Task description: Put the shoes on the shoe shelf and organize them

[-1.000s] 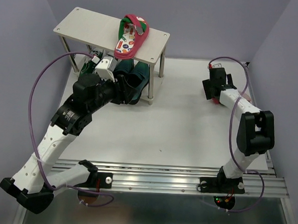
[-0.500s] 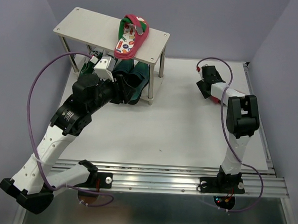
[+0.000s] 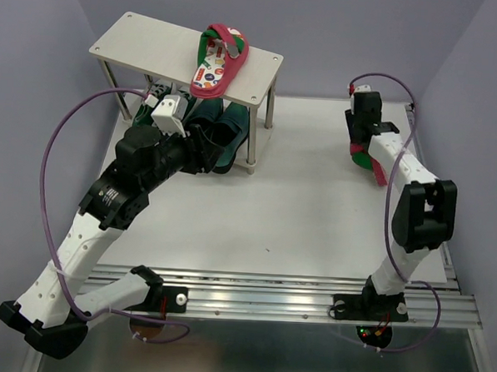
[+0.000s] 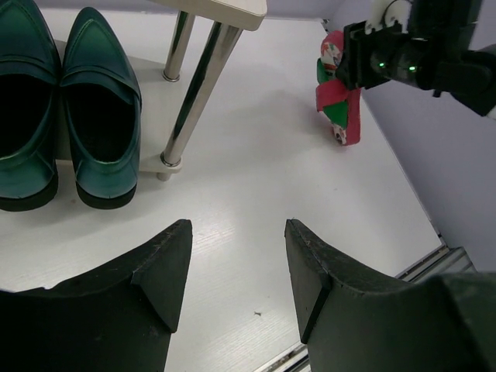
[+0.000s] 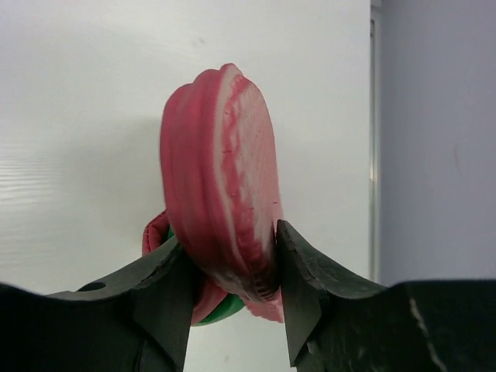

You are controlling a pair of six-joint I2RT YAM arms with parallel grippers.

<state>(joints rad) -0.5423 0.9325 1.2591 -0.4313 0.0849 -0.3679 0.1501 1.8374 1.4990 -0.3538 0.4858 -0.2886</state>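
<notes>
at the far left the two-tier shoe shelf [image 3: 139, 39] is standing on the white desk [image 3: 298, 197]. its lower board is carrying the green canvas sneakers [image 3: 155, 89], mostly hidden behind the left arm. beside them are the glossy dark green loafers [image 4: 97, 116], sitting side by side with their toes pointing away from the left wrist camera. one red flip-flop [image 3: 219, 59] is lying on the top board, toward its right end.

the left pincer [image 4: 236, 240] is hanging wide and empty just in front of the loafers. over the last second this arm has been staying nearly still by the shelf. that is reading as a finished placement.

moving right, the middle of the desk is separating the two arms. near the right edge, the right pincer [image 5: 229, 248] is clamping narrowly on the second red flip-flop [image 5: 221, 170], gripping it on edge with the ribbed sole showing. half a second ago this wrist was sitting nearer the desk's middle. it is now back beside the purple wall [image 3: 486, 98], with the pincer pointing downward. whether the flip-flop is clear of the desk is not showing.

so five shoes are appearing shelved and the last one is in hand. it is likely needing a carry across to the top board, beside its mate.
</notes>
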